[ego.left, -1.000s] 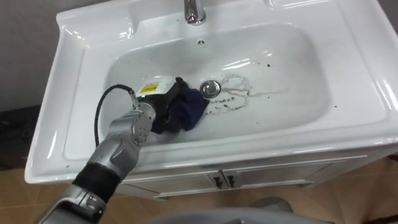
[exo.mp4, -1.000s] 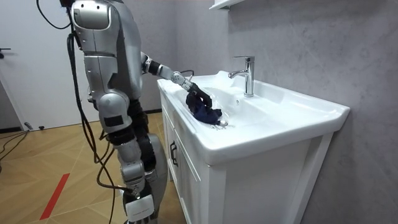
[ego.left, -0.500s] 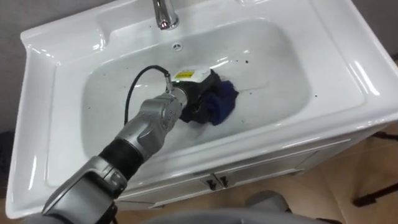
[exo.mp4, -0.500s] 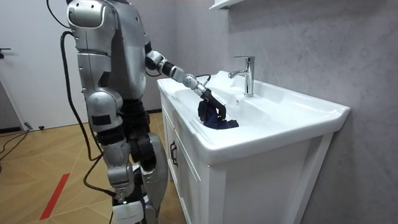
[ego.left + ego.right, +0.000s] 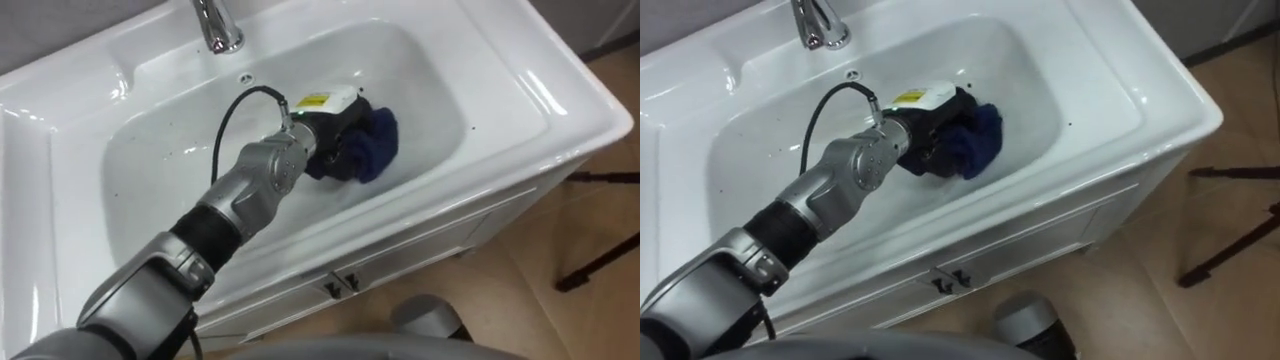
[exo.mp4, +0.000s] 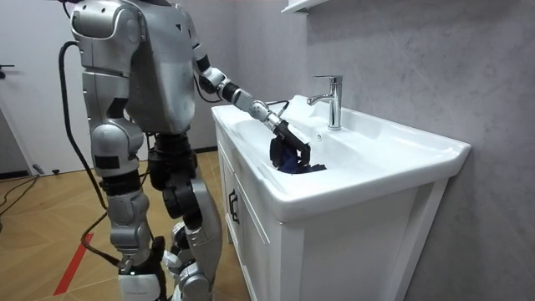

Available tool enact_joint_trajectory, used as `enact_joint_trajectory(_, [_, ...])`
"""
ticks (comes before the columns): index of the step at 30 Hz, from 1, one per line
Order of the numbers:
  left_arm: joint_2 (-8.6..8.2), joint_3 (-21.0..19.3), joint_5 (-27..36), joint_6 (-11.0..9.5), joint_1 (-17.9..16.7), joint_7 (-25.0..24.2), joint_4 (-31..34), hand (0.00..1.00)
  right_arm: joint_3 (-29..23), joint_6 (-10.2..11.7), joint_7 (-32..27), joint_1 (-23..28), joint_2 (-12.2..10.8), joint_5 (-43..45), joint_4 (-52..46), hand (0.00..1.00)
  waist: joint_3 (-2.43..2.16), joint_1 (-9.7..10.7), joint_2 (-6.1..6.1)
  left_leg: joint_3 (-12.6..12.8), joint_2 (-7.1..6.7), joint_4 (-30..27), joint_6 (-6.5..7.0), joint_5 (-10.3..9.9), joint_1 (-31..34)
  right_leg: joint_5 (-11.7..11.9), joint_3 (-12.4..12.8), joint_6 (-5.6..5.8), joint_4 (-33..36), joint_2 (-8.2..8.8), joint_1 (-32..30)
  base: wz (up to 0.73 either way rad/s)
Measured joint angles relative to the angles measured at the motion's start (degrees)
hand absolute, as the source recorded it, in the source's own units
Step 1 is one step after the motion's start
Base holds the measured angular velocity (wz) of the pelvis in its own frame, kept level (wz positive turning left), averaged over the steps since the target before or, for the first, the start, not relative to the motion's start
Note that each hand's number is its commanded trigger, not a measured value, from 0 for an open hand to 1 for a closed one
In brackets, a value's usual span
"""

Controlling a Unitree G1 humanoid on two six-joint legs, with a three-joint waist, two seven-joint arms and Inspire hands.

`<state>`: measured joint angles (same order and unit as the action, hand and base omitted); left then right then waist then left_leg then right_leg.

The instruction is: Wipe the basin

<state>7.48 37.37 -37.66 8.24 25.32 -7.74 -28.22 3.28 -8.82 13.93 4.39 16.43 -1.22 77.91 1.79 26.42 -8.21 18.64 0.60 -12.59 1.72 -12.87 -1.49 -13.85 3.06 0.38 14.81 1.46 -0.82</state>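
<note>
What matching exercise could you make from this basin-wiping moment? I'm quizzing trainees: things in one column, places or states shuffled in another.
1 tap
2 cloth
3 left hand
4 cabinet handles

A below the basin, in front
B dark blue, inside the basin
C curled on the cloth
D at the basin's back rim

Pairs: 1-D, 2-B, 3-C, 4-A

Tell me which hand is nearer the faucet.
Left. The left hand grips the blue cloth down in the basin, to the right of the faucet; the right hand hangs low at the robot's side, outside the basin.
</note>
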Motion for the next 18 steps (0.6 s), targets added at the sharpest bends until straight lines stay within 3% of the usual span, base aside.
enact_joint_trajectory(4, [-0.36,-0.91,0.02,0.01,0.03,0.61,-0.19,1.0,0.18,-0.61,-0.04,0.4,0.0,-0.17,0.03,0.0,0.2,0.02,0.74,1.73,0.24,0.01,0.0,0.0,-0.11,-0.05,1.5,0.09,0.55,-0.37,-0.68,-0.16])
enact_joint_trajectory(9, [-0.4,-1.0,-0.02,0.02,0.04,1.53,-0.22,1.0,1.11,-1.21,-0.05,1.34,-0.01,0.0,-0.02,0.0,0.22,0.35,2.08,1.97,0.67,0.14,0.07,-0.3,-0.06,0.03,1.66,-0.04,0.86,-0.88,-1.07,-0.04])
enact_joint_trajectory(18, [-0.14,-0.57,-0.57,-0.09,-0.14,4.61,-1.45,1.0,0.62,-2.3,0.0,1.33,0.71,3.99,-1.3,0.0,0.11,0.07,2.46,3.33,0.77,0.36,0.0,-0.47,-0.61,0.17,2.79,-0.12,0.96,-1.07,-1.16,-0.06])
